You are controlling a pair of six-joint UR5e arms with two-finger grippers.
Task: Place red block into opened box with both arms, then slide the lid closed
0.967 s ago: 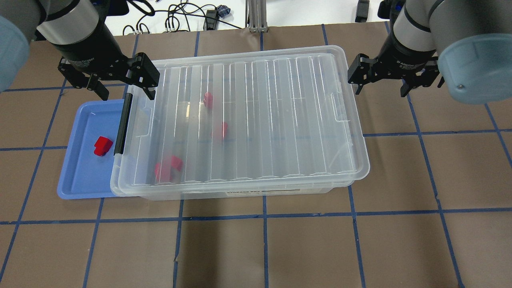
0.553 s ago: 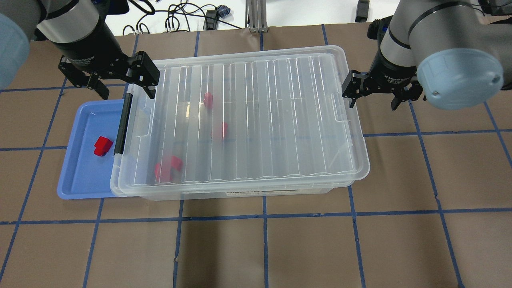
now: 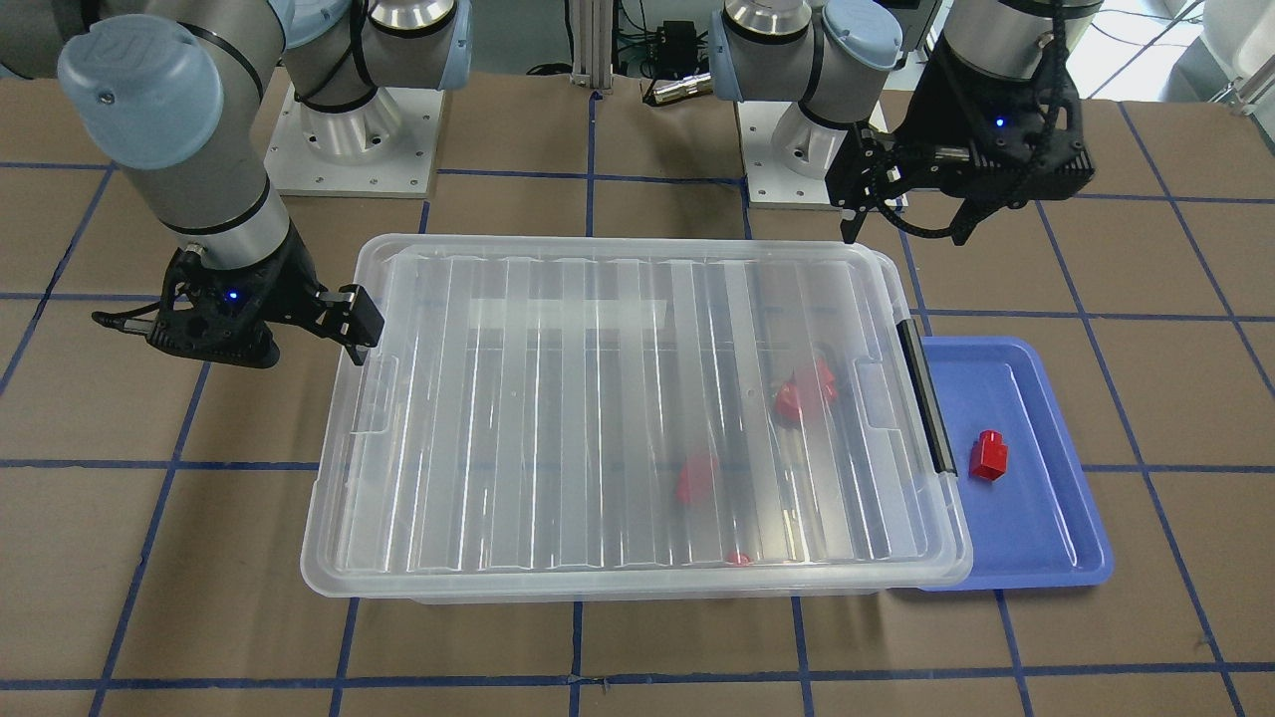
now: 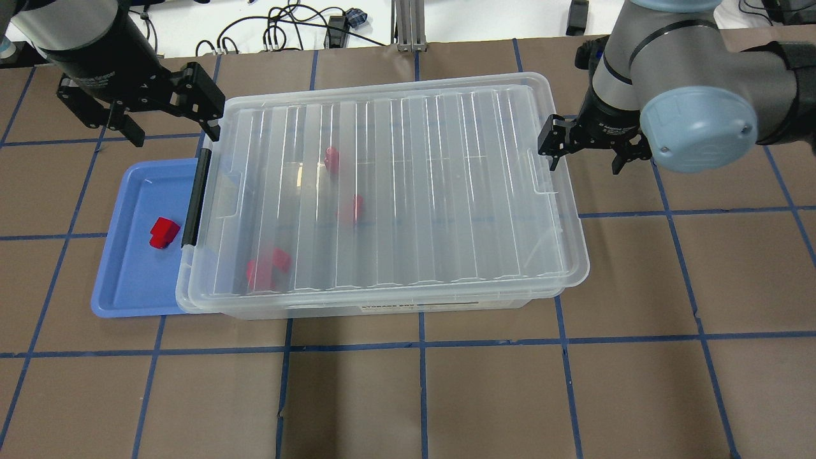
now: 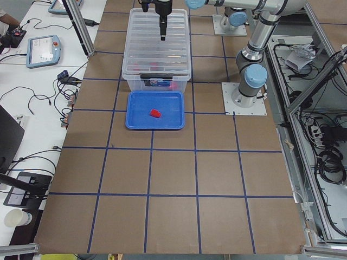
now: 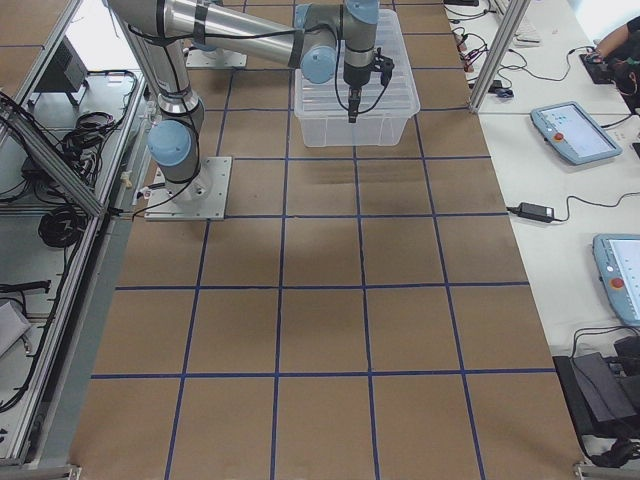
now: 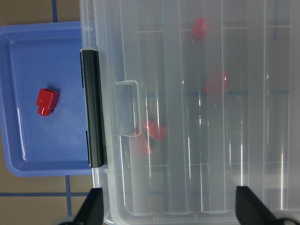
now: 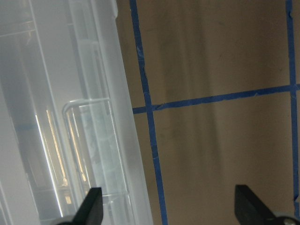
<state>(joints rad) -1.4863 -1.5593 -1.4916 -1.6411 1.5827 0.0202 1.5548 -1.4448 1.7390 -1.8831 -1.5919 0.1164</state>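
Several red blocks (image 4: 268, 268) already sit inside the box (image 4: 408, 307), blurry through the lid (image 4: 414, 191) that covers the top. I can't tell from here if it's slid fully home. One red block (image 4: 163, 232) sits alone in the blue tray (image 4: 121, 280), so I'd say that's left. Left gripper (image 4: 173, 135) and right gripper (image 4: 585, 162) hang spread wide and empty at opposite short ends.

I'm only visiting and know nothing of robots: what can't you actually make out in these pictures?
- How many small red blocks lie in the large clear plastic box: its ribbed translucent lid smears them into blobs in the overhead, front and left wrist views.
- Whether the right gripper touches the box's end: in the overhead view its own black finger covers the spot.
- The box's contents in both side views: too small.
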